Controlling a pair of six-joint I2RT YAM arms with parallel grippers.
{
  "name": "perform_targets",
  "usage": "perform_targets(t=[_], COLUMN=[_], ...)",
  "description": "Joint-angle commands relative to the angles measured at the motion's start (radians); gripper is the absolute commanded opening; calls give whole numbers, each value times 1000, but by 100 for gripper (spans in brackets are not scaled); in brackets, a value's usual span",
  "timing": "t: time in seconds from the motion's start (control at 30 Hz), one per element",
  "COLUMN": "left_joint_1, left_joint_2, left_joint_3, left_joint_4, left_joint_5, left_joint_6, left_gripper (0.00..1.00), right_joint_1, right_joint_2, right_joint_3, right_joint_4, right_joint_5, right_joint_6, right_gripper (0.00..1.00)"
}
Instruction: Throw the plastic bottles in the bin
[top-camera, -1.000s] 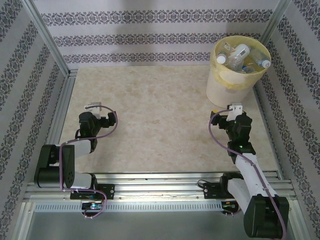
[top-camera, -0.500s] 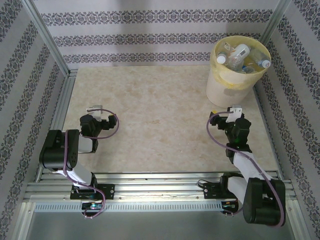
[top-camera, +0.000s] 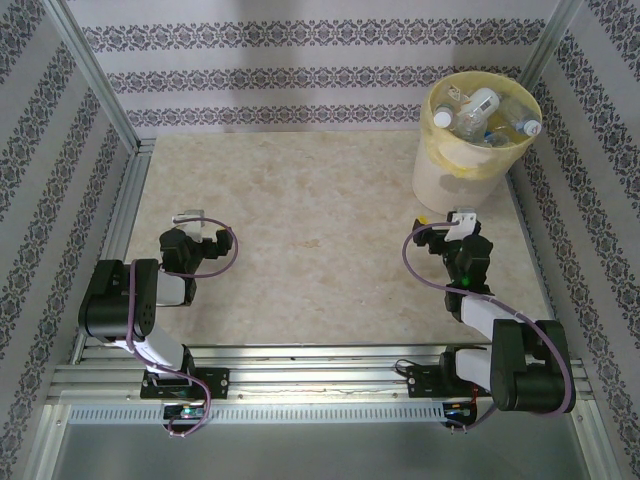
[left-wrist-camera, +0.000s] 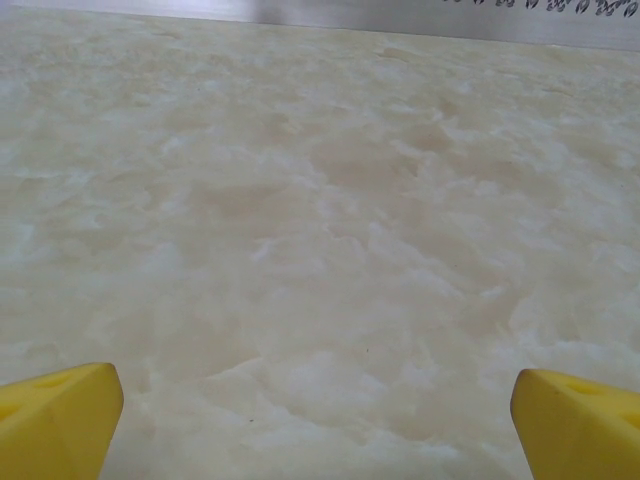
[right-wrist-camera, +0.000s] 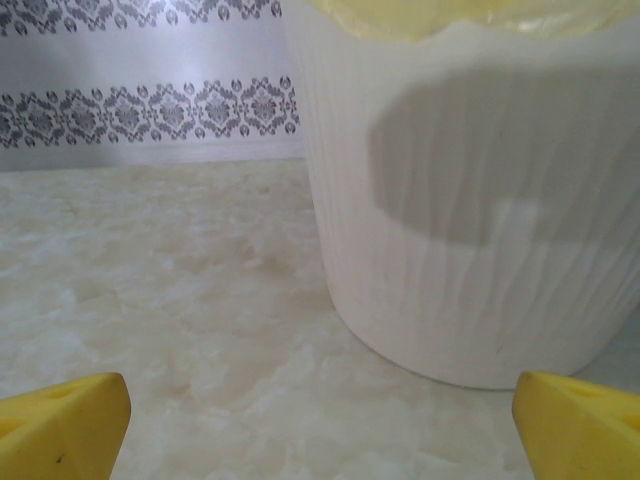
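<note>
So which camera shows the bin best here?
Top external: it looks down on the whole bin, rim, wall and the plastic bottles inside. Right wrist catches its pale wall side-on, contents hidden. Left wrist faces the tabletop.

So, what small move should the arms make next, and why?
Probably just fold both arms to rest and stop. The plastic bottles in view all lie inside the bin, and the left gripper and the right gripper are open with nothing between their fingers.
</note>
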Motion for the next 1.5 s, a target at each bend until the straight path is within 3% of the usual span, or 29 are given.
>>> perform_targets(t=[0.0,0.17,0.27,0.57,0.7,0.83,1.1,1.23,1.47], left_joint_1=[1,1,0,-1,-1,-5,-3,-5,-4], left_joint_2=[-7,-7,-7,-8,-8,-8,-8,-7,-7], left_joint_3=[-1,-1,-1,1,2,7,7,6,6], left_joint_4=[56,57,55,51,48,40,38,38,39], left_joint_5=[-11,-11,-11,-17,-19,-22,-25,-25,-24], left_joint_6=[6,6,7,8,8,10,10,10,10], left_gripper=[100,100,100,100,100,100,100,100,100], right_joint_1=[1,-10,-23,-36,14,40,38,51,58], right_joint_2=[-13,51,115,343,314,318,321,314,317], right_joint_3=[-19,-72,-6,-12,24,128,130,126,128], right_joint_4=[55,135,101,334,212,57,57,54,53], right_joint_5=[-29,-12,-67,-6,129,2,-8,109,120], right_joint_6=[-4,9,8,57,36,-41,-43,-20,-23], right_gripper=[98,98,98,98,98,98,98,98,98])
